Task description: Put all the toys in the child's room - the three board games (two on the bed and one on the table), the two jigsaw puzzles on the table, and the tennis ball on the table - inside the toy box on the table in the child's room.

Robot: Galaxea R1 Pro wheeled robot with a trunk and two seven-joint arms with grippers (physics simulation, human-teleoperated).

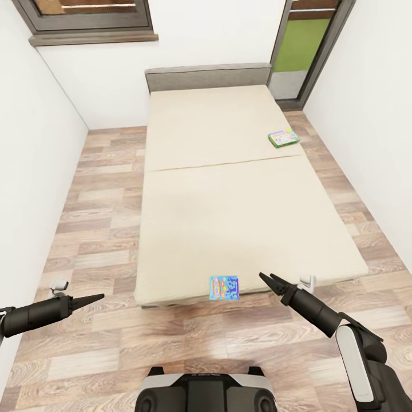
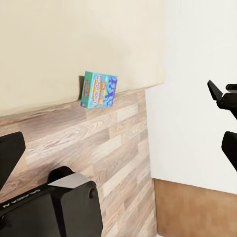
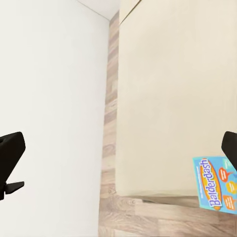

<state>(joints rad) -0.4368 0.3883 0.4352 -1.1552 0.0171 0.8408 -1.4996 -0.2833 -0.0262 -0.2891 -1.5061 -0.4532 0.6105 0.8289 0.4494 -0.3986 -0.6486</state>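
Note:
The bed [image 1: 229, 206] with beige mattress and grey headboard lies straight ahead. One board game [image 1: 283, 138], green and white, lies flat near the mattress's right edge, far from both arms. A blue Balderdash board game [image 1: 224, 287] [image 2: 98, 89] [image 3: 216, 185] lies on the mattress at the bed's foot, jutting slightly over the edge. My right gripper [image 1: 269, 280] [image 3: 121, 147] hovers open just right of it. Low over the floor at the left, my left gripper [image 1: 94, 298] [image 2: 121, 150] is open and holds nothing. The table, toy box, jigsaw puzzles and tennis ball are out of view.
White walls close in on both sides, leaving strips of wooden floor [image 1: 97, 229] along the bed. A window [image 1: 91, 17] sits at the back left and a glazed door [image 1: 303, 51] at the back right. My base [image 1: 206, 392] is just short of the bed's foot.

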